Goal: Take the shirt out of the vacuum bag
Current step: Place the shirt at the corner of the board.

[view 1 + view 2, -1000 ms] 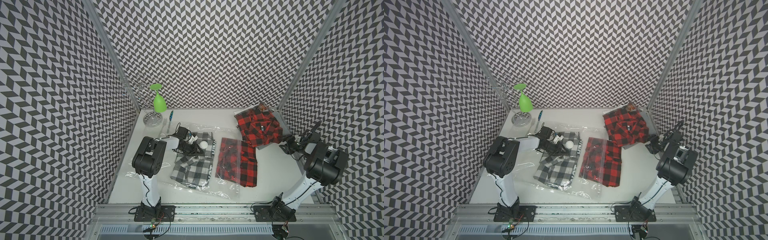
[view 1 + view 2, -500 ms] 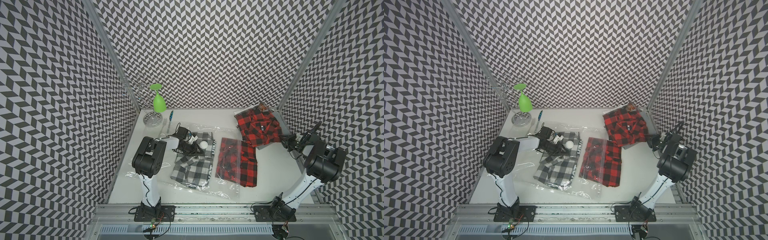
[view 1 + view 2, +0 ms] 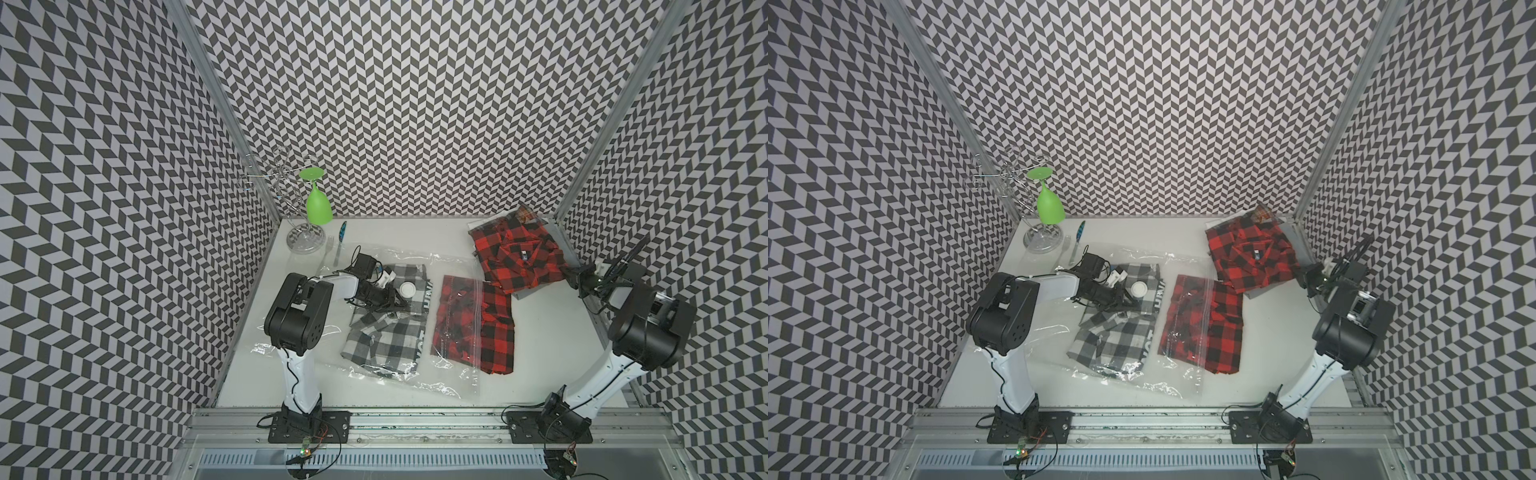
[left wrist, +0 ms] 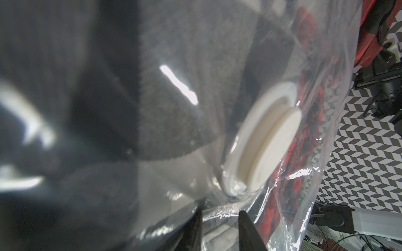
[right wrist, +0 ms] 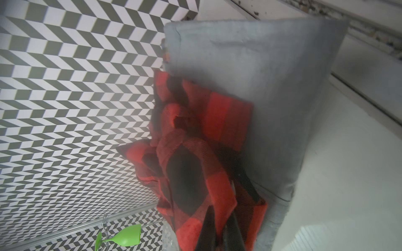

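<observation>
The clear vacuum bag (image 3: 453, 382) (image 3: 1179, 382) lies flat mid-table, its white valve (image 3: 407, 289) (image 4: 269, 139) facing up. Inside it lies a grey plaid shirt (image 3: 386, 345). A red plaid shirt (image 3: 478, 328) straddles the bag's right edge, partly out. My left gripper (image 3: 398, 305) (image 4: 220, 214) is beside the valve, part open just over the bag film. My right gripper (image 3: 572, 277) (image 5: 221, 211) is shut at the near edge of another red plaid shirt (image 3: 519, 253) (image 5: 195, 173) at the back right. It pinches that fabric.
The back-right red shirt rests on a folded grey cloth (image 3: 528, 293) (image 5: 272, 87) close to the right wall. A wire rack holding a green wine glass (image 3: 318, 203) stands at the back left, with a fork (image 3: 328, 245) and a blue-handled utensil (image 3: 341, 232) beside it.
My right gripper's jaws have closed and the right arm has shifted slightly toward the back. The left arm and the bag have not moved.
</observation>
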Motion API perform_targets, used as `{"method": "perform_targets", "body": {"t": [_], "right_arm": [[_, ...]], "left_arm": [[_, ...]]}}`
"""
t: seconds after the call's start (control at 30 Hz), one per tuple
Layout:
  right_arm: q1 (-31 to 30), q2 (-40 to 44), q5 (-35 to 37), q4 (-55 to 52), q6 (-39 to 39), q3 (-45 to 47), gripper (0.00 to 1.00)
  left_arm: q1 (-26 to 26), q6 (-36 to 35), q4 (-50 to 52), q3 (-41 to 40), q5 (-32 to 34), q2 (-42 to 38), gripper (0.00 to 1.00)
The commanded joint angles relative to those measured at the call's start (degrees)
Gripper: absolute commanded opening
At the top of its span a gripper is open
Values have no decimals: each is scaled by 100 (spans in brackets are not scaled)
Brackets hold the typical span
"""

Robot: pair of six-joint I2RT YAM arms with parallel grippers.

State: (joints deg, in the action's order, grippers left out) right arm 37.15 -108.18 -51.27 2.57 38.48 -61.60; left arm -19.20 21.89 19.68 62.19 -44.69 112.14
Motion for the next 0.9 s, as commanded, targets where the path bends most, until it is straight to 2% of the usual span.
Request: {"method": "perform_targets", "body": {"t": [0.0, 0.37, 0.47, 0.63, 0.67, 0.7, 0.73, 0.77, 0.87], "right_arm": [[8, 347, 83, -399, -611, -416, 0], [-220, 380, 714, -1445, -1897, -1293, 0], [-233, 264, 846, -1585, -1957, -1161, 0], [-158, 204, 1467, -1701, -2033, -689, 2], [-126, 157, 1483, -1682, -2026, -646, 5], [-99, 102, 1561, -1689, -2012, -613, 12], [-74, 41, 1689, -1702, -2027, -625, 25], [-44, -8, 1783, -1735, -2042, -651, 33], [71, -83, 2060, -1889, -1977, -827, 49]], "left_arm": [[-115, -76, 581, -348, 1103, 605, 32], [-114, -106, 614, -346, 1102, 582, 32], [-111, -97, 598, -369, 1102, 575, 32], [-115, -88, 589, -418, 1127, 514, 32], [-121, -88, 590, -427, 1120, 504, 32], [-111, -88, 589, -436, 1120, 502, 32], [-115, -94, 589, -449, 1120, 499, 32], [-111, -97, 589, -454, 1133, 487, 32], [-112, -123, 620, -478, 1155, 455, 33]]}}
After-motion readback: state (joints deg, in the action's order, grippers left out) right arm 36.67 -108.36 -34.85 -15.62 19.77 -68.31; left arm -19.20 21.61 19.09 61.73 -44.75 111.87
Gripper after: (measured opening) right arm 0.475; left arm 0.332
